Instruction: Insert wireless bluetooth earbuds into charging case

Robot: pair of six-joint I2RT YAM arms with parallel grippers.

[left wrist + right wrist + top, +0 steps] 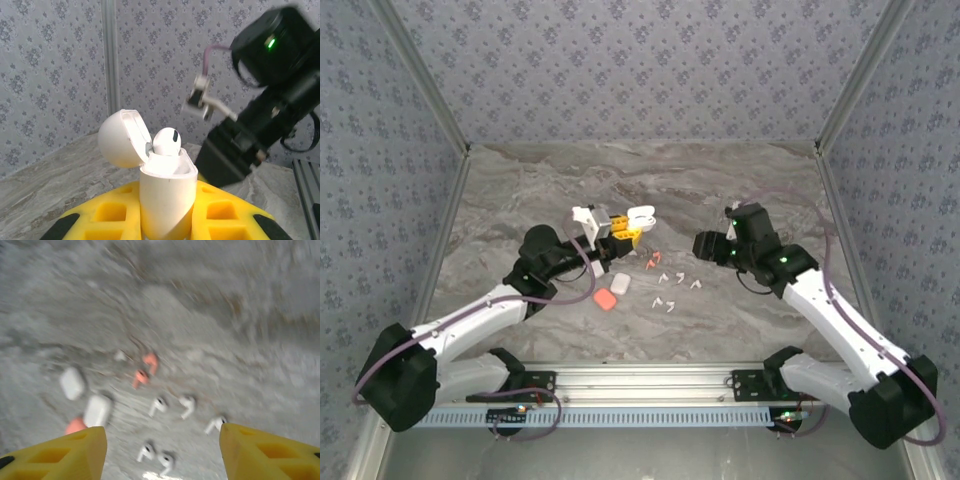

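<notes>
Case (167,200): smooth, rounded, white, lid open, clamped in left gripper (624,232).
Earbud (166,141): glossy white, seated in case.
Right gripper (162,450): hung unclenched, right of case.

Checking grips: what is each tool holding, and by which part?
Left tool clamps the open white charging case by its lower body; right tool holds nothing.

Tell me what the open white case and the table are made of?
The white case looks like smooth, slightly shiny hard plastic: light gleams softly off its rounded top. The table looks like grey marble with wavy veins, though it could be a printed surface.
</notes>
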